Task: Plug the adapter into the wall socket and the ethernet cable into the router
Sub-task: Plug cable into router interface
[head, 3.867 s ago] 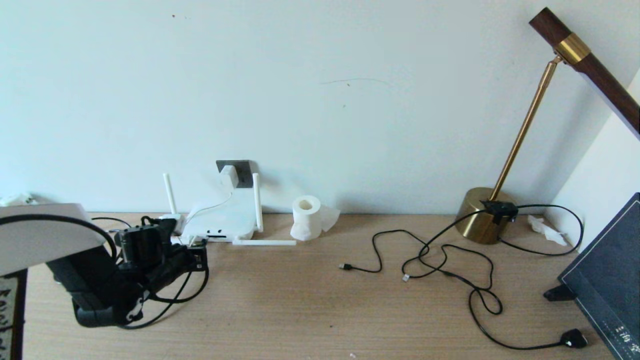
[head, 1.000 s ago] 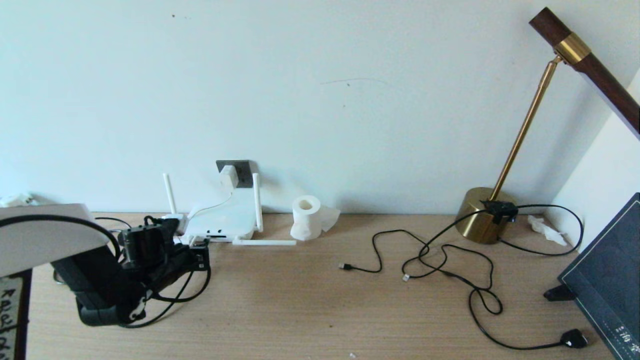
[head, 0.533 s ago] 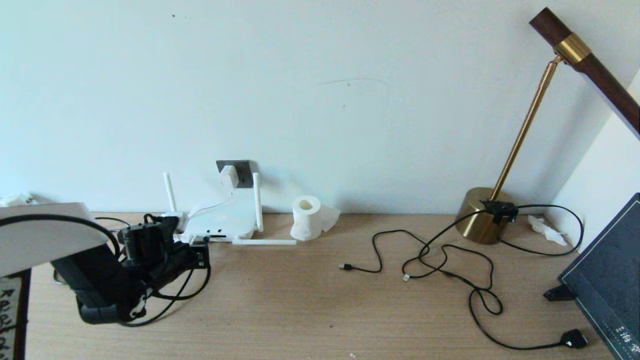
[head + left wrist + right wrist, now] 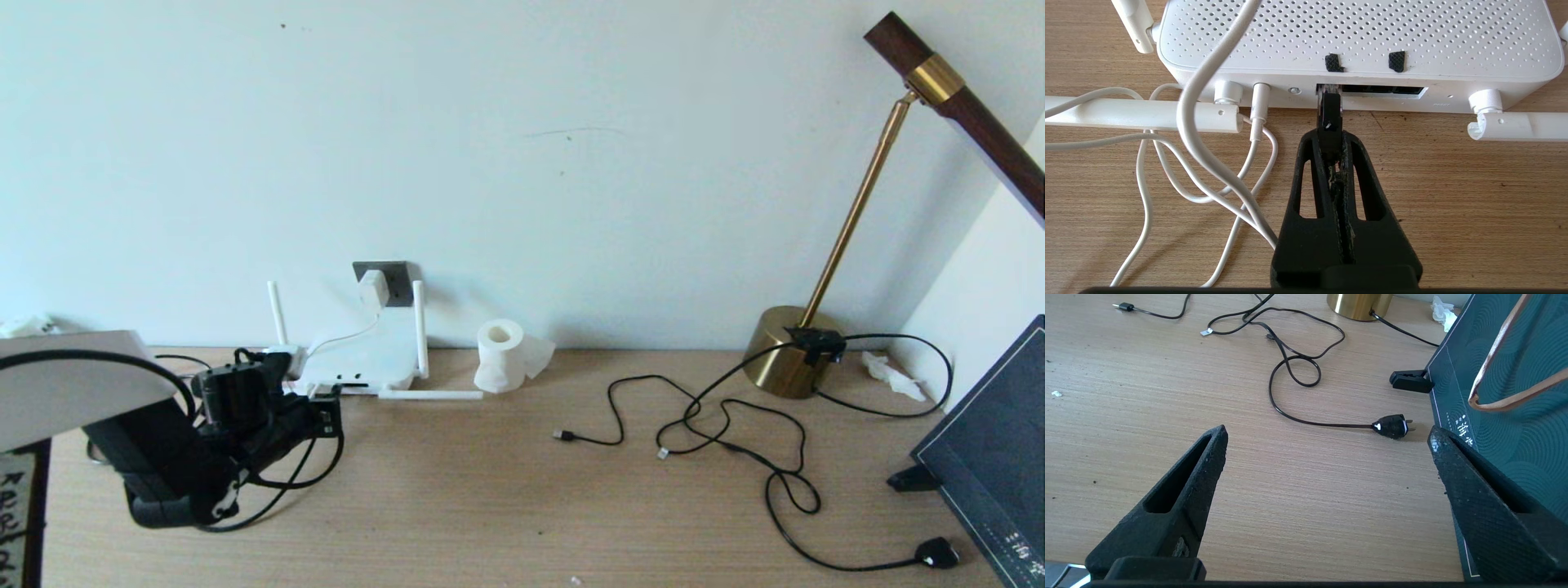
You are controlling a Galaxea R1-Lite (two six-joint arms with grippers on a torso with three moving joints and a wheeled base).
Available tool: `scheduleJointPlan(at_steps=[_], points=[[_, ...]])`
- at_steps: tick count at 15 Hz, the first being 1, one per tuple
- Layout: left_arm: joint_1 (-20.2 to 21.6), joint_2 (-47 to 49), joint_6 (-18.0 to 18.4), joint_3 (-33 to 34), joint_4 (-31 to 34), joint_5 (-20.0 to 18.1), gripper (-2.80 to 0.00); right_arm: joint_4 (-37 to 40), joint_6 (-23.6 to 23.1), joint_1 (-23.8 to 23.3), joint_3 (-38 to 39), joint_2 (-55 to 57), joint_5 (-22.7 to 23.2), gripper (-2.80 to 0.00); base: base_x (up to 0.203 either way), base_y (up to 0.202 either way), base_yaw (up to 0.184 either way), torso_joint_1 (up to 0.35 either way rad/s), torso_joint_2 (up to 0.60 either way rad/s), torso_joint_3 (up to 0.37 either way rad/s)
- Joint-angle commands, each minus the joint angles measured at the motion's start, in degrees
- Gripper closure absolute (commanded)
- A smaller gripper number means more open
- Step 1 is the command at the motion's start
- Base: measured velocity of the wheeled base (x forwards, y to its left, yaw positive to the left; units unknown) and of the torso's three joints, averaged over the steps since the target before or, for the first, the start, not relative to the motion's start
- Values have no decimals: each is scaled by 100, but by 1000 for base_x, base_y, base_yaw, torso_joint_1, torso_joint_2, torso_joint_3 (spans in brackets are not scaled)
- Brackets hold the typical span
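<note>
The white router (image 4: 359,359) lies flat at the wall, with its ports facing me (image 4: 1372,89). My left gripper (image 4: 1329,136) is shut on the black plug of the ethernet cable (image 4: 1329,112). The plug's clear tip sits at the leftmost ethernet port of the router. In the head view the left gripper (image 4: 328,412) is just in front of the router's left corner, and the black cable (image 4: 306,478) loops down below it. The white adapter (image 4: 373,287) sits in the dark grey wall socket (image 4: 395,282). Its thin white cord (image 4: 1208,134) runs to the router. My right gripper (image 4: 1327,433) hangs open over bare table.
A toilet paper roll (image 4: 500,355) stands right of the router, and one antenna (image 4: 430,395) lies flat on the table. Loose black cords (image 4: 735,441) with a two-pin plug (image 4: 1391,426) sprawl at the right. A brass lamp (image 4: 788,351) and a dark bag (image 4: 1502,388) stand there too.
My left gripper has edged slightly toward the router with the plug. The router and its flat antenna have shifted a touch toward the wall. The right side is unchanged.
</note>
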Motion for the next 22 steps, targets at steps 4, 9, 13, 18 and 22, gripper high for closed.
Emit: scheduleJointPlan(at_steps=[4,9,13,18,22], points=[[-4,33,5,-51,-31,-2,0,9,-12,0,0,9,5,-280,0,0,0,0,0,0],[-14,54,5,-204,4,7,0,9,-10,0,0,9,5,-280,0,0,0,0,0,0],[-32,115,5,-248,13,7,0,9,-3,0,0,0,5,-280,0,0,0,0,0,0],[-32,133,5,-285,13,7,0,9,-5,0,0,9,5,-280,0,0,0,0,0,0],[-32,183,5,-368,13,7,0,9,-3,0,0,9,5,-280,0,0,0,0,0,0]])
